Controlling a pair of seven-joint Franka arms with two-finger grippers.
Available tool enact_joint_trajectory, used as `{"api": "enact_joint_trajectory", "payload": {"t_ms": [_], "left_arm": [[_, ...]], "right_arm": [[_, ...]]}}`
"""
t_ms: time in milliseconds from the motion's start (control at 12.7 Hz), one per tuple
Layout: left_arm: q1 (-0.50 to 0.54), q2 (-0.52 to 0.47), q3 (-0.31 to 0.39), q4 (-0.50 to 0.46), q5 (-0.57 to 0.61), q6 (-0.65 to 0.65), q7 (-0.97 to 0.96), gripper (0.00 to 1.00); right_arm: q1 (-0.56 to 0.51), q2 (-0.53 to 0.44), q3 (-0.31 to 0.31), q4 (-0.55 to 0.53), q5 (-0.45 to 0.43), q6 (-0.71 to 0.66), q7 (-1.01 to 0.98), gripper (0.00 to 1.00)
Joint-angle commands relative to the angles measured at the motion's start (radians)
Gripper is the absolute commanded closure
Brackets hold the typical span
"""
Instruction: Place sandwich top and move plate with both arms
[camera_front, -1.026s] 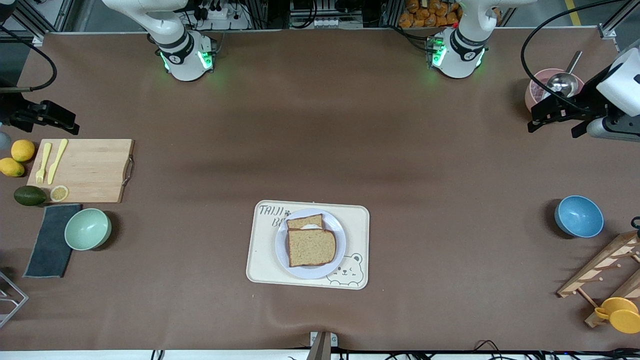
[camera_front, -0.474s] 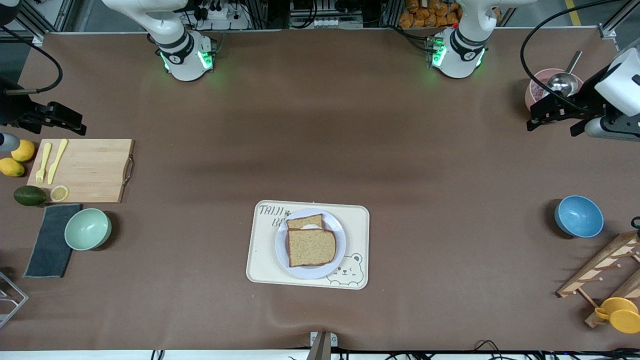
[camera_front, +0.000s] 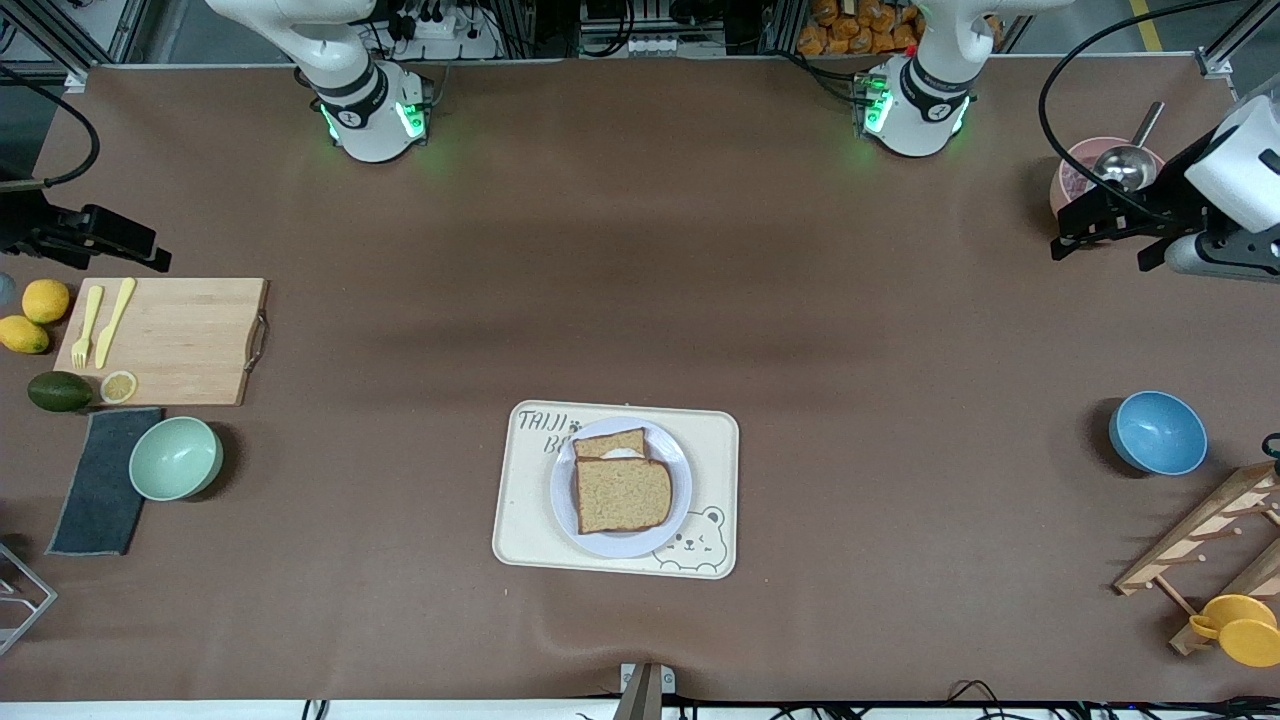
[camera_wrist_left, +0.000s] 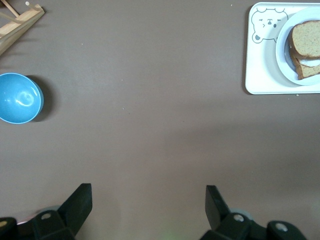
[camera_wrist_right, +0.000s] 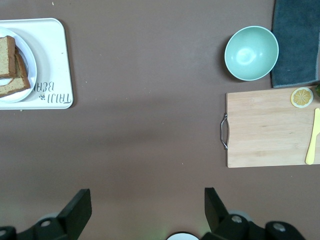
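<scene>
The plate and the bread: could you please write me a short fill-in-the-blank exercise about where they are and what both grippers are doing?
1. The sandwich top lies on the round ____, over a second slice.
2. The plate stands on the cream ____ with a bear drawing.
3. The left gripper hangs over the table near the pink bowl, its fingers ____.
4. The right gripper hangs open high over the table, beyond the far edge of the wooden ____.

Missing words: plate; tray; open; cutting board
</scene>
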Motion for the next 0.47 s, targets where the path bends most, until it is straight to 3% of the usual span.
{"api": "enact_joint_trajectory", "payload": {"t_ms": [0,395], "left_arm": [[0.0,0.009,-0.004,0.028,0.022,-0.024,0.004,0.0],[-0.007,0.009,-0.007,0.026,0.075,-0.024,0.004,0.0]], "right_arm": [[-0.002,0.002,0.008,0.003,0.011,-0.002,0.003,0.0],[0.0,0.002,0.008,0.003,0.011,-0.002,0.003,0.0]]}}
